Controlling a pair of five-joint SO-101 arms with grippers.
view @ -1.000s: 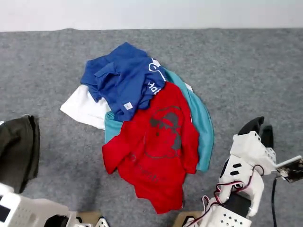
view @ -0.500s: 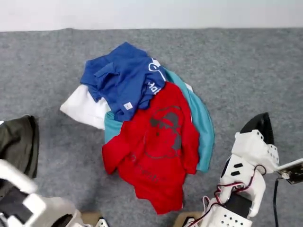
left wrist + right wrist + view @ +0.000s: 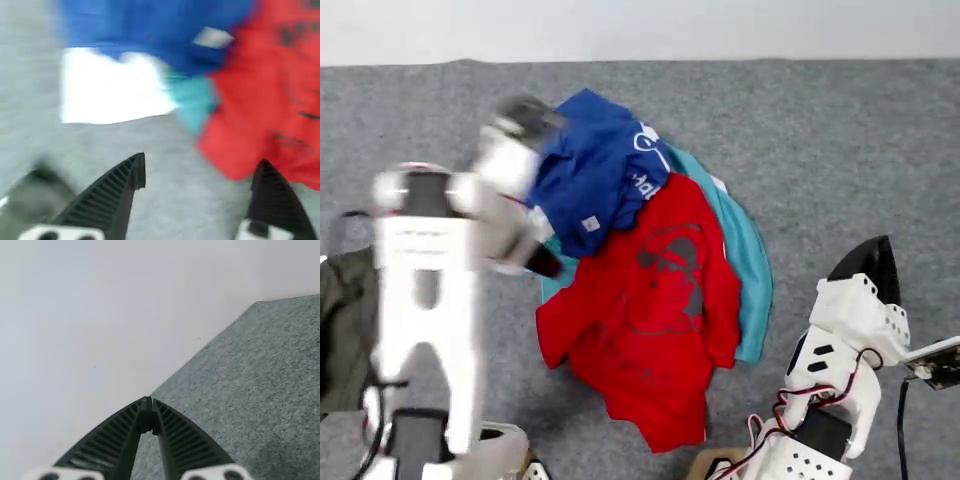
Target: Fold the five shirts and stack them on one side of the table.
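Soft cotton, light and limp, is to be expected of every shirt, so a hem or shoulder seam is judged the best place to be pinched; a mid-panel grab would only bunch the cloth. Nearest, the right tool is held pressed together, raised beside the grey worktop; the left tool is spread wide above bare worktop, just beside the white shirt. A dark shirt is set apart at the left edge; the red shirt is draped, crumpled, over a teal shirt; farthest, the heap is topped by the blue shirt.
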